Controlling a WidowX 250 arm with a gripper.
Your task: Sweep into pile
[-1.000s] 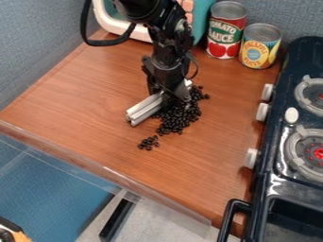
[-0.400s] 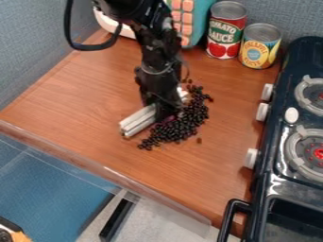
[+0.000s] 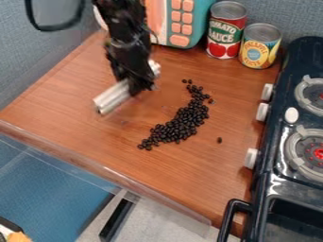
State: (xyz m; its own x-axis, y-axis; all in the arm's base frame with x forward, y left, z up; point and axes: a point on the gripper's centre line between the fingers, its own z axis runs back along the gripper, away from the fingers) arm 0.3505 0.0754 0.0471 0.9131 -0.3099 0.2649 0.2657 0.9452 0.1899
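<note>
Camera view: the heap of small, glossy black beans (image 3: 183, 122) lies on the reddish-brown wooden counter (image 3: 208, 175) in a long, curved strip, from its thin upper end toward the lower left. One stray black bean (image 3: 219, 140) sits apart on the stove side.

Left of the strip and above it, well apart, is the pale, ridged bar (image 3: 112, 97) that serves as sweeper. The black two-finger gripper (image 3: 140, 89) pinches it near its middle. Its long axis also runs from lower left to upper right, roughly along the strip; whether it touches the wood I cannot tell.

Everything turns on that alignment. A push toward the black toy stove (image 3: 272, 146) would meet the beans broadside and shift the whole line without shortening it. The pile is partly formed, I judge; tightening it asks for the bar across the strip, working from an end inward. The stray, beyond the far side, could be missed.
</note>
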